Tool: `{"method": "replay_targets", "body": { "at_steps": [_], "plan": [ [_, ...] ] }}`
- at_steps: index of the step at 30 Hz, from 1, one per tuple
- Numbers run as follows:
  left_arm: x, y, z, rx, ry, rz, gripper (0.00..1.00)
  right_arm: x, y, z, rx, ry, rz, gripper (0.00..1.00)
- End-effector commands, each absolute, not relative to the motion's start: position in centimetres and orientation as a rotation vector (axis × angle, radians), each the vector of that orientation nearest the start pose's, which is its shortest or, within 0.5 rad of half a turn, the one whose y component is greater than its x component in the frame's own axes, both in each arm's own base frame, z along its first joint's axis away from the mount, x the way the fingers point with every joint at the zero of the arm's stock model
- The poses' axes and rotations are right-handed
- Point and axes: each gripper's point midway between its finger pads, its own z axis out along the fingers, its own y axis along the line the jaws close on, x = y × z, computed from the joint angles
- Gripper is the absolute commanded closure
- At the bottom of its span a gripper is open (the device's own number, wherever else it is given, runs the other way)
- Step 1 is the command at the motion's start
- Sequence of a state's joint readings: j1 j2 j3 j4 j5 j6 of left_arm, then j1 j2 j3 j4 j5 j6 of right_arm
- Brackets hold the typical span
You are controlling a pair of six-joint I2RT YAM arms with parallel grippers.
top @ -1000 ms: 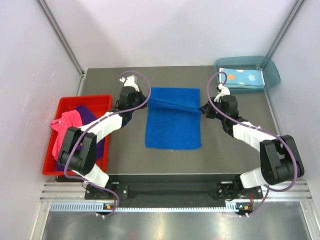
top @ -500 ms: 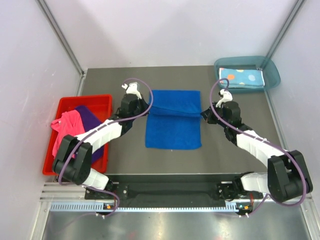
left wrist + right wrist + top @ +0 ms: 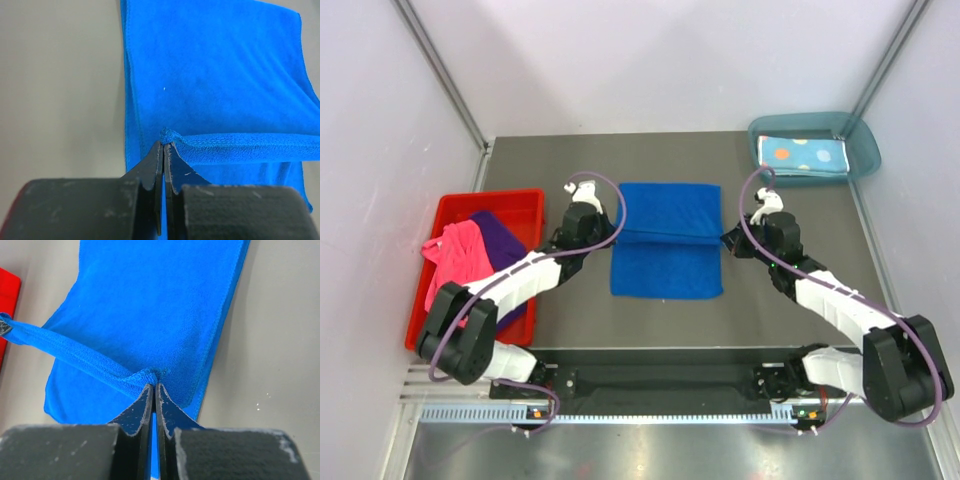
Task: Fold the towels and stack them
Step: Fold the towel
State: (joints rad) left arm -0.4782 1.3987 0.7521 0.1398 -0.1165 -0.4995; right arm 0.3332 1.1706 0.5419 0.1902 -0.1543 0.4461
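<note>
A blue towel (image 3: pixel 666 240) lies on the grey table, its far edge lifted and folded towards me. My left gripper (image 3: pixel 613 226) is shut on the towel's left corner (image 3: pixel 167 135). My right gripper (image 3: pixel 724 240) is shut on its right corner (image 3: pixel 152 374). The held edge stretches taut between the two grippers above the lower layer. A folded dotted towel (image 3: pixel 803 154) lies in a teal bin (image 3: pixel 855 140) at the far right. Pink and purple towels (image 3: pixel 470 245) sit in a red bin (image 3: pixel 445 205) at the left.
Bare grey table (image 3: pixel 570 300) surrounds the blue towel. White walls and metal corner posts close in the workspace. The arm bases stand on a black rail at the near edge.
Both grippers have moved towards me with the towel's far edge, dragging the fold line further over the lower layer. The visible top flap has grown.
</note>
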Motion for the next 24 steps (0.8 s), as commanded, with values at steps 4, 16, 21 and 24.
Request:
{"method": "replay_targets", "body": {
  "at_steps": [4,16,21,24],
  "plan": [
    [35.3,-18.2,12.8,-0.105,2.082,-0.468,1.00,31.5,16.0,13.6,0.003,2.023,0.641,1.00],
    [33.7,-18.5,12.7,-0.081,2.092,-0.477,1.00,30.3,15.7,13.2,0.009,2.047,0.622,1.00],
    [33.0,-18.4,11.5,-0.084,2.117,-0.468,1.00,29.4,16.0,11.9,0.006,2.081,0.626,1.00],
    [32.4,-18.5,10.7,-0.079,2.137,-0.468,1.00,29.1,16.0,11.0,0.010,2.105,0.620,1.00]
  ]
}}
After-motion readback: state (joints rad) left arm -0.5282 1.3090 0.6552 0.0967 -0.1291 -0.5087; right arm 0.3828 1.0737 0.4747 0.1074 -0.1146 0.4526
